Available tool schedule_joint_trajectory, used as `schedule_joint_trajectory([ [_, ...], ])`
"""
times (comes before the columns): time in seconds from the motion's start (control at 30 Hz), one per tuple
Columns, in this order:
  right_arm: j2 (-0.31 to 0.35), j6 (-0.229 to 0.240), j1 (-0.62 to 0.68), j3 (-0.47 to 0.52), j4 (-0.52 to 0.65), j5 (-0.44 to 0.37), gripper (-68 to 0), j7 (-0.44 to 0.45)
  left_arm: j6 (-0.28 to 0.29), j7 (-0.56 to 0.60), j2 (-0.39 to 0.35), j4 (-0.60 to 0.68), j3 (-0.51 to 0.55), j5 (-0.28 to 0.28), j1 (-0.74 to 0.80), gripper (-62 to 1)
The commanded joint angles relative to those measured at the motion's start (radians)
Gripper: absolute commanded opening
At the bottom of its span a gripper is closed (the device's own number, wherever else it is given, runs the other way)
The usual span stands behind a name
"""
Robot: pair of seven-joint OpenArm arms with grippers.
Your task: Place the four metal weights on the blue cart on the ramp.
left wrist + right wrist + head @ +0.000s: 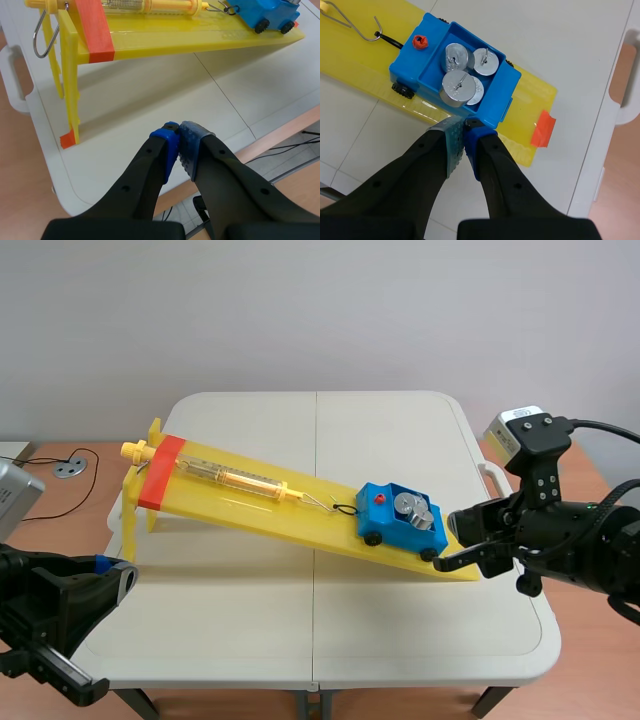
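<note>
White folding table before a pale wall, brown floor beside; left claw and right claw closed, empty.

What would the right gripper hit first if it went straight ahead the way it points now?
The blue cart. The right gripper, jaws shut, aims at its near wall, with the four metal weights just behind. Depth is unclear, so the tips may already be touching it.

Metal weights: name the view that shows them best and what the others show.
Right wrist view: it looks down into the blue cart, so all four metal weights show clearly. The scene view shows them small and overlapping; the left wrist view shows only the cart's side and wheels.
</note>
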State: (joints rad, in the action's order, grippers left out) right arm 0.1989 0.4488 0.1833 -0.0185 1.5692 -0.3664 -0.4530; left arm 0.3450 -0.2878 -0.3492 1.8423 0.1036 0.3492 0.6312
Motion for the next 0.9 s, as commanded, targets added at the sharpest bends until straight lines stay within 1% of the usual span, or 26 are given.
schedule_joint_trajectory([
  [0.0,0.022,-0.027,-0.071,0.017,0.043,-0.044,-66.7,0.130,0.025,0.081,0.025,0.067,0.014,0.074,-0.017,-57.3],
  [0.07,0.022,-0.041,-0.081,0.014,0.024,-0.038,-66.7,0.138,0.025,0.081,0.025,0.067,0.014,0.074,-0.017,-57.3],
  [0.3,0.022,-0.041,-0.160,-0.032,-0.064,-0.036,-66.7,0.140,0.025,0.080,0.025,0.067,0.014,0.074,-0.017,-57.3],
  [0.37,0.013,-0.041,-0.177,-0.048,-0.079,-0.022,-66.7,0.141,0.025,0.080,0.025,0.067,0.014,0.074,-0.017,-57.3],
  [0.6,-0.016,-0.041,-0.186,-0.068,-0.085,-0.013,-66.7,0.141,0.025,0.080,0.025,0.067,0.014,0.074,-0.017,-57.3],
  [0.67,-0.022,-0.043,-0.187,-0.068,-0.086,0.004,-66.7,0.150,0.025,0.080,0.025,0.067,0.014,0.074,-0.017,-57.3],
  [0.77,-0.023,-0.045,-0.187,-0.073,-0.086,0.008,-66.7,0.167,0.025,0.080,0.025,0.067,0.014,0.074,-0.017,-57.3],
  [0.87,-0.027,-0.045,-0.187,-0.077,-0.086,0.027,-66.7,0.200,0.025,0.080,0.025,0.067,0.014,0.074,-0.017,-57.3],
])
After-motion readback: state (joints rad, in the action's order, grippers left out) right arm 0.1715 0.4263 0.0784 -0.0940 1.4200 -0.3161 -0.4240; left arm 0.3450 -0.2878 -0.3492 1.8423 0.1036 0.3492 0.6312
